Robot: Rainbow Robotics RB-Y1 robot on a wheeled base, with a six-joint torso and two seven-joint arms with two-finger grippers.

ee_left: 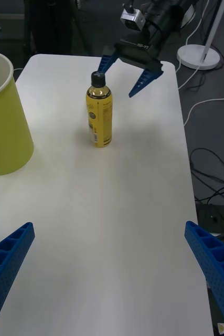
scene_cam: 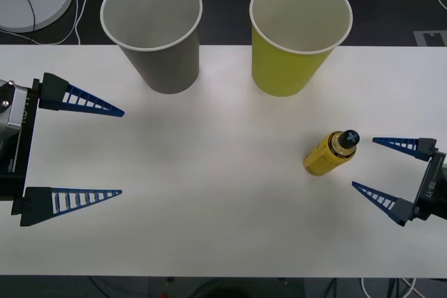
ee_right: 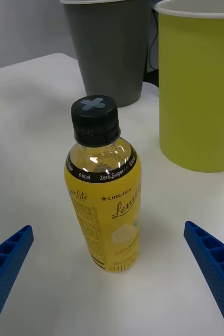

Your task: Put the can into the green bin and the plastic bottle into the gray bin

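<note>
Bottle and cups share a white table (scene_cam: 223,228), with both arms reaching in from opposite sides. The plastic bottle (scene_cam: 330,153) stands upright on the table's right half, its black cap marked with a pale cross and its yellow label printed in black; clear shoulders show just under the cap. The right gripper (scene_cam: 364,164) sits just beside the bottle on its right, blue ribbed fingers spread wide apart and holding nothing, their tips pointed toward the bottle without touching it. In the right wrist view the bottle (ee_right: 103,189) stands between the two spread fingers (ee_right: 7,262), with bare table on either side of it. The green bin (scene_cam: 299,36) stands upright at the far edge of the table, beyond the bottle and apart from it, its pale inside holding nothing that can be seen. The gray bin (scene_cam: 154,29) stands upright to the green bin's left, near it but not touching, and it too looks hollow inside. The left gripper (scene_cam: 122,151) hovers over the table's left side, nearer than the gray bin, its fingers splayed wide and grasping nothing. From the left wrist view the bottle (ee_left: 99,116) stands well across the table, with the right gripper (ee_left: 117,79) close behind it and the green bin (ee_left: 2,118) off to one side.
</note>
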